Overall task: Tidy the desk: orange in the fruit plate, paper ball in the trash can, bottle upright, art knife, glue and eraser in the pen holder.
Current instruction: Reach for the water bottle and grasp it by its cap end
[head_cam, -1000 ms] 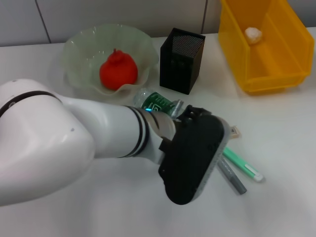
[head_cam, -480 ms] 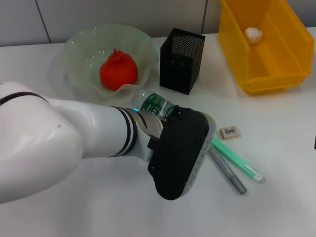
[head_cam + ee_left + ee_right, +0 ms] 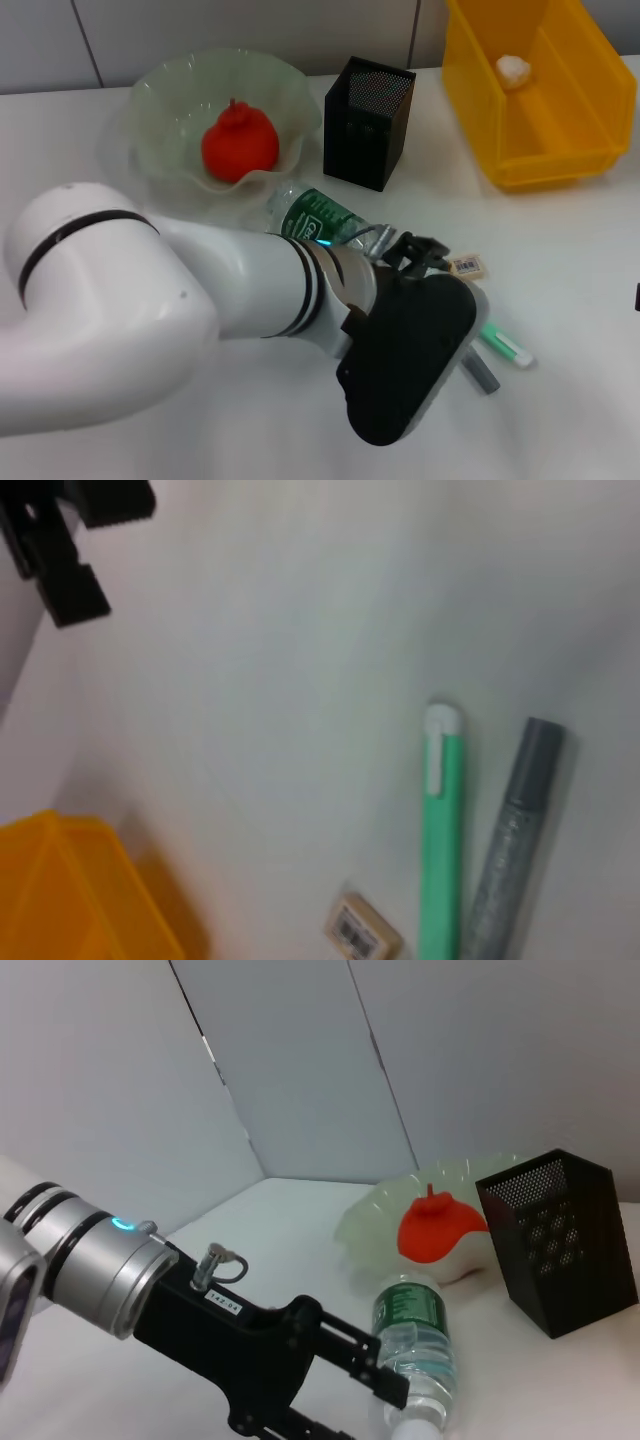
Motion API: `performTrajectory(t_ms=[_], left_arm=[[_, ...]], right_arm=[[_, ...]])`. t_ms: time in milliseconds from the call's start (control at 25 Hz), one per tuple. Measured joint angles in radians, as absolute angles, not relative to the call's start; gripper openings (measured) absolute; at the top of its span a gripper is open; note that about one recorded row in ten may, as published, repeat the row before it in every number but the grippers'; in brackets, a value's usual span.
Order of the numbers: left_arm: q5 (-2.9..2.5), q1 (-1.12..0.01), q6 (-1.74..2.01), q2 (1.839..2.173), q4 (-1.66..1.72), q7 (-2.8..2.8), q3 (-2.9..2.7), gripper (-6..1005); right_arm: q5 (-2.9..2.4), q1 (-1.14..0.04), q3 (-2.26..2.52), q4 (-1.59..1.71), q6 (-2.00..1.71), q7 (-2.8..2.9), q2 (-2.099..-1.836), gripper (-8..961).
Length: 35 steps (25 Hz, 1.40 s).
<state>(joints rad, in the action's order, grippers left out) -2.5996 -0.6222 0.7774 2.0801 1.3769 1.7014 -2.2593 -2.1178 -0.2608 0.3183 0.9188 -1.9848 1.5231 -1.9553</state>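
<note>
- The left arm is reaching across the white desk, with its black wrist block filling the middle of the head view.
- The left gripper is hovering low over the desk just beside the bottle. In the right wrist view its two black fingers are looking spread apart, gripping nothing and touching nothing.
- The right gripper is only peeking in as a dark sliver at the right edge of the head view, and its state cannot be told.
- The yellow trash can is sitting at the far right of the desk.
- The pale-green fruit plate is standing at the far left.
- The black mesh pen holder is standing upright between plate and trash can.
- The bottle is lying on its side in front of the plate, green label showing, partly hidden by the arm.
- The orange is resting inside the fruit plate, stem up.
- A green pen-shaped tool and a grey stick are lying side by side on the desk, close under the left wrist.
- The paper ball is lying inside the trash can.
- The eraser is lying flat on the desk, near the green tool's end and just beside the wrist, label up.
</note>
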Motion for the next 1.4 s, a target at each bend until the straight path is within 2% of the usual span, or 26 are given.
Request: performTrajectory(t_ms=[600, 800, 1400], left_arm=[[-2.581, -0.641, 0.645, 2.08, 1.262, 1.711, -2.298, 675], [-2.551, -0.644, 0.606, 2.08, 1.235, 1.706, -2.302, 675], [-2.53, -0.643, 0.497, 2.08, 1.164, 1.71, -2.344, 676]], right_arm=[[-2.117, -0.27, 0.318, 0.916, -1.985, 1.529, -1.959, 772], [-2.117, -0.281, 0.324, 0.916, -1.985, 1.528, -1.97, 772], [-2.116, -0.287, 0.324, 0.916, -1.987, 1.521, -1.98, 771]])
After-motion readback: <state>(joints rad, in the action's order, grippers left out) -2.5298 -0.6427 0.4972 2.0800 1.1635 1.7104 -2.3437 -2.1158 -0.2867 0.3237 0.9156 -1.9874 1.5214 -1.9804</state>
